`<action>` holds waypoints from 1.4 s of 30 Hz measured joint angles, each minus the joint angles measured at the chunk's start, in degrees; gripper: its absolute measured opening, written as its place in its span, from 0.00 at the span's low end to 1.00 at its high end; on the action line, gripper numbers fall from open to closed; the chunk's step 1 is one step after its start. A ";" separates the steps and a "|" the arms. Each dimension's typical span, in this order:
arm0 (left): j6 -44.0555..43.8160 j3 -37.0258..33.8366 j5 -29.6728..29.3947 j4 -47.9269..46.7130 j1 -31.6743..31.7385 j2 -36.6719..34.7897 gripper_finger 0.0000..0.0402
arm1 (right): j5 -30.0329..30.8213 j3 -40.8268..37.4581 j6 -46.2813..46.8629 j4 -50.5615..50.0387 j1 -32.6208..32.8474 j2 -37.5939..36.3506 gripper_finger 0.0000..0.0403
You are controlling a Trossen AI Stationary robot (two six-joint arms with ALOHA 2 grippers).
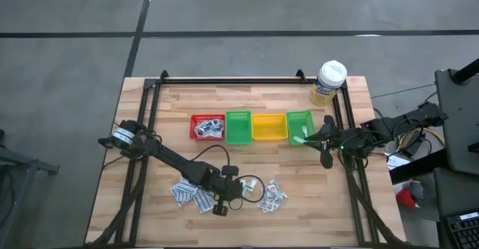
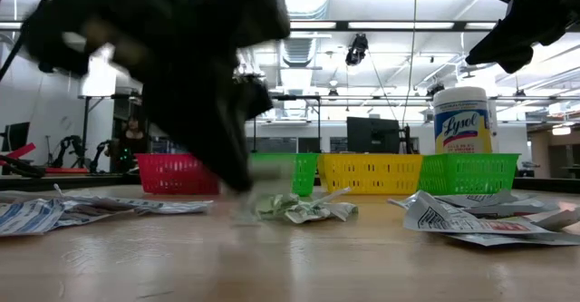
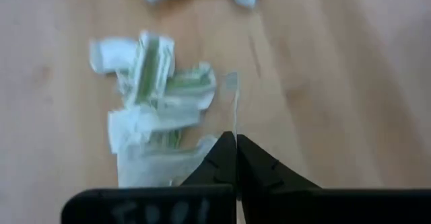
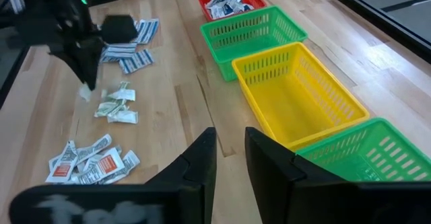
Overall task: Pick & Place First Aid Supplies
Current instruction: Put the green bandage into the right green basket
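Small white paper packets lie in three loose heaps on the wooden table: blue-printed ones (image 1: 191, 195), green-printed ones (image 3: 158, 96) and orange-printed ones (image 4: 87, 163). My left gripper (image 3: 236, 138) stands slanting down just beside the green-printed heap, shut on one thin white packet (image 4: 85, 93). More packets lie in the red bin (image 1: 208, 128). My right gripper (image 4: 229, 150) waits open and empty by the right-hand green bin (image 1: 299, 127). My left gripper pinches a thin white packet between its two fingertips, coming slanting down from above. The packet shows edge-on as a narrow strip (image 3: 233, 93) sticking out past the fingertips. Whether its lower end touches the table cannot be told.
A row of red, green (image 1: 238, 127), yellow (image 1: 269, 126) and green bins stands across the table's middle. A white-capped bottle with a yellow label (image 1: 328, 81) is at the far right corner. Black frame rails run along the table's left, right and far edges.
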 joint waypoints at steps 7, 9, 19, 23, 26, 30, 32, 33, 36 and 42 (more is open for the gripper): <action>3.48 3.60 -0.08 -4.33 0.00 -2.23 0.00 | 0.01 0.00 0.00 0.05 0.00 0.00 0.19; 4.99 4.43 -1.16 -4.19 0.09 -3.17 0.00 | 0.02 0.00 0.00 0.34 -0.02 0.00 0.18; 11.78 10.05 -10.60 -1.13 3.02 -4.84 0.00 | -3.78 0.00 -1.31 5.25 -0.02 1.82 0.16; 13.71 11.42 -11.09 4.17 5.49 -4.84 0.00 | -10.65 0.00 -8.41 11.62 0.00 4.62 0.16; 15.05 11.52 -11.11 8.30 7.14 -4.84 0.00 | -12.54 0.02 -12.44 17.32 -0.01 7.38 0.16; 16.02 11.46 -10.98 11.52 9.04 -4.82 0.00 | -12.21 0.02 -15.31 22.17 -0.04 11.36 0.17; 16.03 11.44 -10.92 12.18 9.75 -4.84 0.00 | -11.02 0.02 -16.35 23.36 -0.04 13.37 0.19; 16.02 11.42 -10.80 12.56 10.03 -4.84 0.00 | -10.39 0.02 -16.62 23.93 -0.04 14.36 0.20; 16.03 11.42 -10.54 13.20 10.65 -4.84 0.00 | -8.74 0.43 -16.76 24.35 -0.04 17.13 0.24; 16.06 11.39 -10.28 14.36 11.38 -4.83 0.00 | -8.25 3.62 -17.72 24.53 -0.04 23.22 0.36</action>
